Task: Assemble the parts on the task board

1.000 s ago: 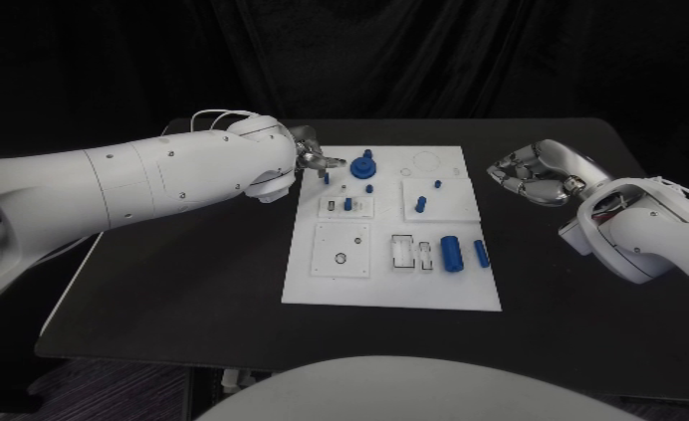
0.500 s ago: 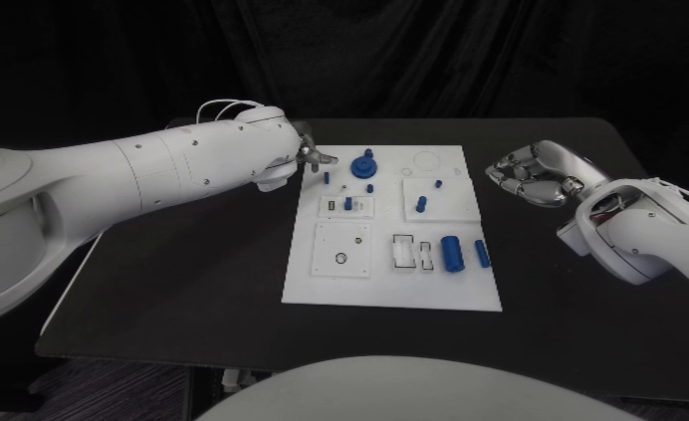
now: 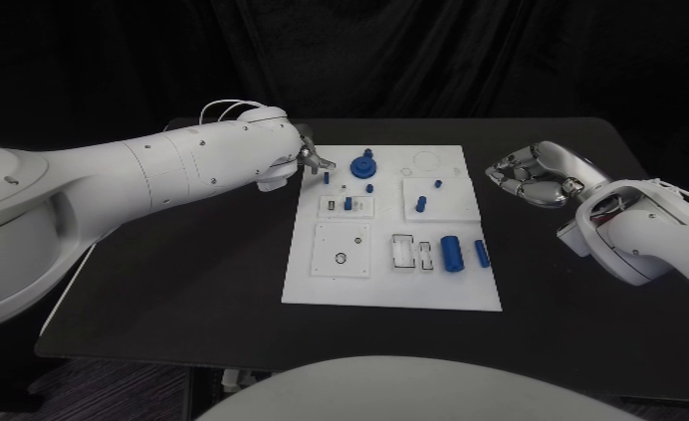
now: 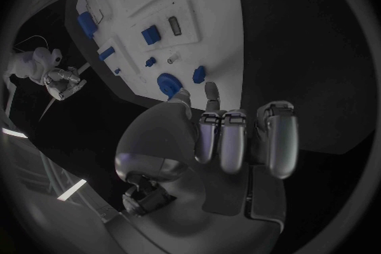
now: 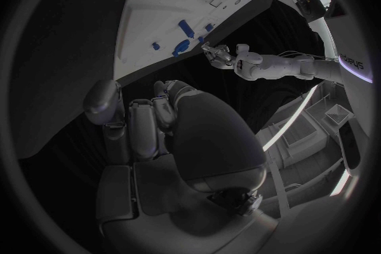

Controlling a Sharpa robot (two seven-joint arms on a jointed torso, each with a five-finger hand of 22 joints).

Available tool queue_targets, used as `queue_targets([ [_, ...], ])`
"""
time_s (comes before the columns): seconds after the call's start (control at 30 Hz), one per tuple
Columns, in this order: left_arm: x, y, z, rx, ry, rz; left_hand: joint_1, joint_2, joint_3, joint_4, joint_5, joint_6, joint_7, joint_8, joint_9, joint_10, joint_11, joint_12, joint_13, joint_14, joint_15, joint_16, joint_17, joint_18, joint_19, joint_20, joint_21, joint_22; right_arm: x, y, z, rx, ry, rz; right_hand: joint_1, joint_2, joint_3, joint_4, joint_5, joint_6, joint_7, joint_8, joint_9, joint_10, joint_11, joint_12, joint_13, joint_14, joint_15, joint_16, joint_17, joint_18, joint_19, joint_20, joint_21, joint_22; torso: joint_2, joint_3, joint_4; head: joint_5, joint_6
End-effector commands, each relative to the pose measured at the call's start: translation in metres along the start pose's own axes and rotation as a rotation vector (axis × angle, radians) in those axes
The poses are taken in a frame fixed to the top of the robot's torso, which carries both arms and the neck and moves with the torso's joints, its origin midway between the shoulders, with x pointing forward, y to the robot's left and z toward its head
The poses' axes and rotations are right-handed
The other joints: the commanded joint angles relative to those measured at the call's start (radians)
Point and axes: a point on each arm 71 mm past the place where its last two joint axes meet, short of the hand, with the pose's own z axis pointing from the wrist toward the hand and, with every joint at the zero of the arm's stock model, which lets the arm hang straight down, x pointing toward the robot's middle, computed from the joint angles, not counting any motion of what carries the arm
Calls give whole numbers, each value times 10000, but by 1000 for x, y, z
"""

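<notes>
Two hands frame the white task board (image 3: 395,232): the left hand (image 3: 306,159) has come down a little at the board's far left corner in the past second, its fingertips now just short of a small blue peg (image 3: 326,178) and the round blue knob (image 3: 363,166). Its fingers (image 4: 226,140) are curled in with nothing between them, so no part has been picked up yet. Off the board's right edge, the right hand (image 3: 532,174) stays curled and empty, well apart from the blue parts (image 3: 451,253).
</notes>
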Motion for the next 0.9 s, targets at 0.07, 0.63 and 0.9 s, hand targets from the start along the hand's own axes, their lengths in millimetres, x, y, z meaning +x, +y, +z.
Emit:
queue_targets([
  [0.07,3,-3,1,319,183,108,231,3,6,-112,244,-201,88,-212,-105,1054,147,28,2633,1044,152,26,2634,-9,-46,140,-110,1527,0,-1,-1,23,-91,-2,88,15,50,10,40,63,7,-9,-9,-28,-9,-21,10,-62,-14,-53,585,44,-73,-9,-45,1225,-2,-1,10,-7,2],
  [0.63,7,-6,4,365,398,225,383,67,44,-123,542,-137,145,-452,-391,1054,213,28,2633,1044,225,26,2634,21,-122,226,-222,1482,0,-1,-2,41,-74,2,98,3,67,-4,64,60,13,-15,-12,-44,-5,-33,-9,-64,-14,-60,578,46,-75,-10,-56,1223,-4,0,6,10,2],
  [0.9,10,-7,5,364,487,256,461,108,88,-124,766,-75,151,-574,-565,1054,221,28,2633,1044,234,26,2634,18,-111,244,-216,1505,0,-1,-2,52,-57,2,98,3,67,-4,64,60,13,-15,-12,-44,-5,-33,-9,-64,-14,-60,578,46,-75,-10,-56,1223,-4,-1,1,20,2],
])
